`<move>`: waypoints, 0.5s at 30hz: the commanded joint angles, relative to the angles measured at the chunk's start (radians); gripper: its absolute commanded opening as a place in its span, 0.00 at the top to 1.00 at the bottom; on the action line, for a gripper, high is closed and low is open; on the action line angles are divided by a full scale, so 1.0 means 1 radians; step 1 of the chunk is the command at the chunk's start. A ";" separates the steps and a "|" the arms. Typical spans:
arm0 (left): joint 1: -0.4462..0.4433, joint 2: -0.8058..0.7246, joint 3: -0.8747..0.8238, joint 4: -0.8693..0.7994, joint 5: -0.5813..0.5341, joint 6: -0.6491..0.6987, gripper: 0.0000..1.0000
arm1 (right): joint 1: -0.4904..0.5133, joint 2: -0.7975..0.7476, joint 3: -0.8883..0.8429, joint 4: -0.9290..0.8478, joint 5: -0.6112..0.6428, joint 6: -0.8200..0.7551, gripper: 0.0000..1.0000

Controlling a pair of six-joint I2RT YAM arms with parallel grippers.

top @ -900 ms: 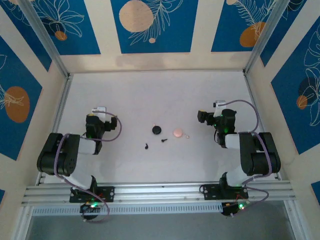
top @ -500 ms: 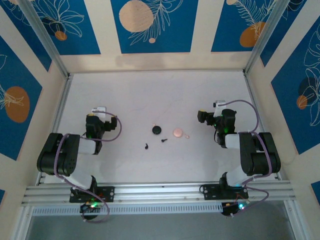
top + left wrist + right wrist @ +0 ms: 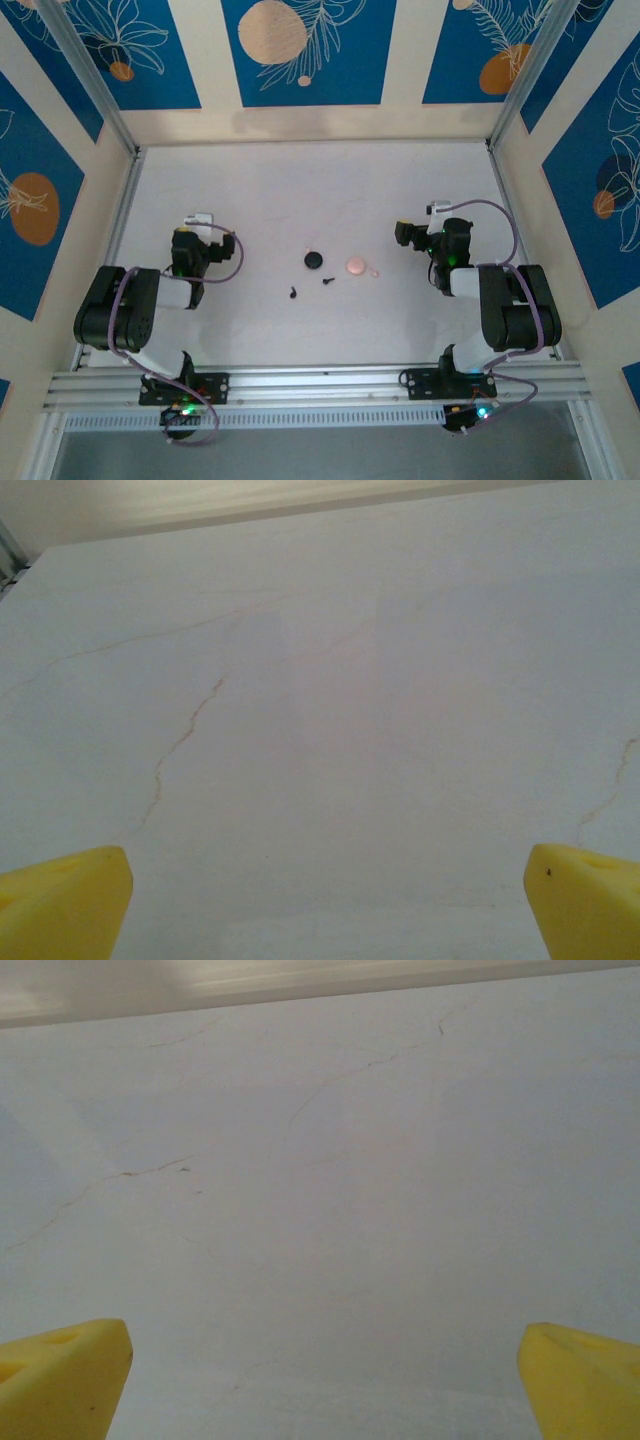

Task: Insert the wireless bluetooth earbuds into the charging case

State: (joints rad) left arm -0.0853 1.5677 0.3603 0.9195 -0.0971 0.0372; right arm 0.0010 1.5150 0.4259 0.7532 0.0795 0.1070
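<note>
Your left gripper is spread wide with nothing between its yellow fingertips, just bare worktop. Your right gripper is also fully spread and holds nothing.

Take the black disc at mid-worktop as your marker. Neither earbud is in a case; both lie loose on the worktop on the disc's near side, toward the arm bases. The left earbud sits down and to the disc's left, a little apart from it. The right earbud lies just beside the disc, slightly to its right. The two earbuds do not touch each other.

A pink disc rests near the black disc on its right, with a gap between them, and a small pale bit sits at its far side. Your left arm is well to the black disc's left, your right arm well to its right, past the pink disc.
</note>
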 commanded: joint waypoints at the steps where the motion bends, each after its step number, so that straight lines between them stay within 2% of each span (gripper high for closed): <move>1: 0.005 -0.037 -0.010 0.036 0.036 0.024 0.00 | 0.008 -0.084 0.064 -0.150 0.019 -0.011 0.01; 4: -0.004 -0.132 -0.004 -0.064 0.036 0.034 0.04 | 0.008 -0.186 0.154 -0.392 0.049 0.040 0.01; 7: -0.017 -0.257 0.092 -0.385 0.069 -0.008 0.13 | 0.007 -0.248 0.287 -0.697 0.034 0.125 0.01; 10: -0.045 -0.335 0.183 -0.606 0.095 -0.066 0.20 | 0.015 -0.259 0.424 -0.962 -0.024 0.196 0.01; 15: -0.098 -0.404 0.288 -0.842 0.146 -0.195 0.28 | 0.069 -0.239 0.580 -1.291 -0.095 0.230 0.01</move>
State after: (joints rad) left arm -0.1520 1.1873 0.6037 0.3233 -0.0090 -0.0662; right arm 0.0360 1.2675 0.9581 -0.2001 0.0563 0.2893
